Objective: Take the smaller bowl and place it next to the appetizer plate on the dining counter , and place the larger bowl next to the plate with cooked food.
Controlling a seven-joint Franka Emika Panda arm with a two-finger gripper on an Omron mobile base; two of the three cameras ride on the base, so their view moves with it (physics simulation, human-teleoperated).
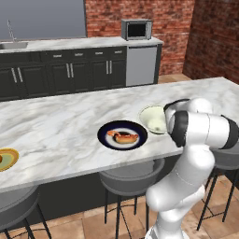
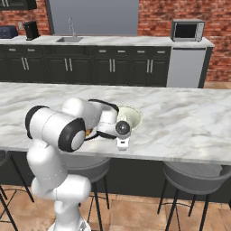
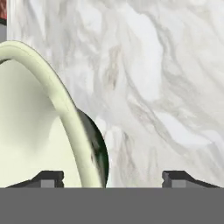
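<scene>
At the far left edge of the dining counter (image 1: 56, 126), as seen in the left base view, the appetizer plate (image 1: 6, 159) is cut off by the frame, its yellow-tan rim and greenish centre partly shown. Near the middle of the same marble top, close to the front edge, the plate with cooked food (image 1: 122, 135) is set flat, orange-brown strips lying on its white centre. Just to its right, the larger bowl (image 1: 154, 119) is seen upright on the counter, near the dark-rimmed plate with a narrow strip of marble between them; its right side is hidden by the white arm.

In the right base view, the bowl's cream interior (image 2: 128, 116) is visible behind the wrist, on the dining counter (image 2: 180, 122).

In the hand view, the bowl's pale rim (image 3: 57, 96) is seen arching through the left half, with a dark green mark on its outer wall. The gripper (image 3: 111, 178) is held with its two finger tips spread wide, one on each side of the bowl wall, which neither is seen to touch; nothing is gripped.

Behind, a microwave (image 1: 136, 29) is placed on the wall counter.
</scene>
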